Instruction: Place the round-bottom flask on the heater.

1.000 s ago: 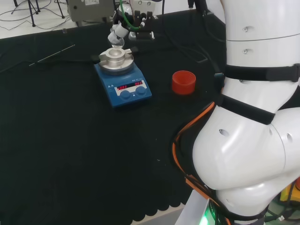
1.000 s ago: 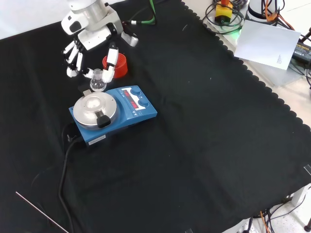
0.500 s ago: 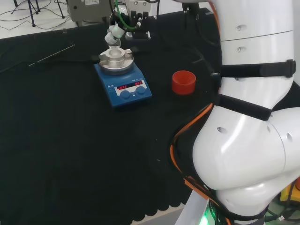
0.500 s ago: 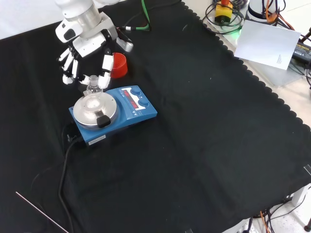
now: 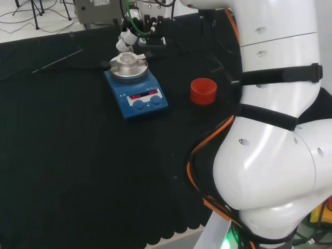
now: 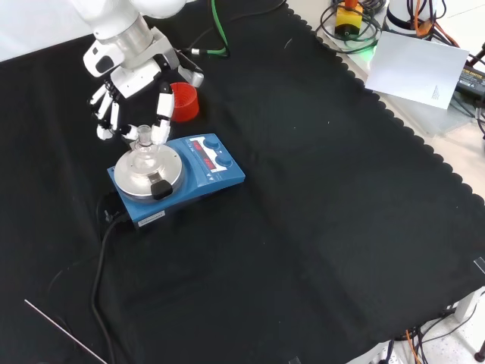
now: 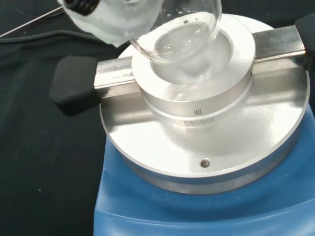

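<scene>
Shifted slightly left in front view since a second ago: hand [image 6: 130, 67] and flask [image 6: 142, 144], a little lower and further over the heater's round metal block [image 6: 148, 168]; red ring [image 6: 183, 101] about as visible as before. Barely any shift seen in head view, hand [image 5: 136, 27] still above the heater's metal block at the far side of the worktop [image 5: 67, 171].

Largest first: white arm links fill head view's right. Blue heater near cloth's middle-left in front view, cable trailing toward the near edge. Red ring just behind the heater, apart from it. Thin rod [image 6: 64, 331] lying near the front edge.

Flask: clear glass, small, likely light, stiff, slippery, breakable. Best held at the neck, bulb left free to seat. Bulb [image 7: 179, 29] hanging over the block's well [image 7: 197, 61] in wrist view, tilted, apparently not yet seated; contact unclear.

Hand pose: palm down, fingers [image 6: 161, 106] pointing down, curled in and pinching the flask neck.
</scene>
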{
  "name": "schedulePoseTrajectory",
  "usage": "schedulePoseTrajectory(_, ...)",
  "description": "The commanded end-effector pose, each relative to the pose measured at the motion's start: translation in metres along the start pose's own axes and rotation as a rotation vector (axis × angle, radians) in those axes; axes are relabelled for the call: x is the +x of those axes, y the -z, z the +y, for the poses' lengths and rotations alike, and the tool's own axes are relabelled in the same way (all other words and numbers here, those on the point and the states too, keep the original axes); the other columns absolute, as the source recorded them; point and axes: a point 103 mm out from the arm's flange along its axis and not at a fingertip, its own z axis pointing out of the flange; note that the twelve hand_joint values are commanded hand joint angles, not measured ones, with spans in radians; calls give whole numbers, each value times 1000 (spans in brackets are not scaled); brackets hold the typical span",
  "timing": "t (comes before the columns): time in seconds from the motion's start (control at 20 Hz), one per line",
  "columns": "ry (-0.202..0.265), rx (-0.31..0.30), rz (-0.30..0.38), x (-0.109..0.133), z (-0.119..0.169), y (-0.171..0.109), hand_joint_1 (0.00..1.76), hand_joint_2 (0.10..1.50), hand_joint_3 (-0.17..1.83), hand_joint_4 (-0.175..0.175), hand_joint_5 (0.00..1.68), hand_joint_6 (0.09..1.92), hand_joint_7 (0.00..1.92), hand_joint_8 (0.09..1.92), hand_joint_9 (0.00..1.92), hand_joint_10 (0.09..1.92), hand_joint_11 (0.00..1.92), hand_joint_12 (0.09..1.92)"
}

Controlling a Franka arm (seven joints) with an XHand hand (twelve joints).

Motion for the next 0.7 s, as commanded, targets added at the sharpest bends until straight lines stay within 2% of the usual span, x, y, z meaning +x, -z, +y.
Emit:
schedulePoseTrajectory(0.05, -9, 13, -1, -6, 6, -9, 990, 827, 701, 175, 914, 1294, 466, 517, 588, 533, 208, 1311)
schedulePoseTrajectory(0.7, -20, 35, 2, -15, 20, -21, 990, 824, 706, 175, 914, 1295, 467, 518, 588, 534, 209, 1312)
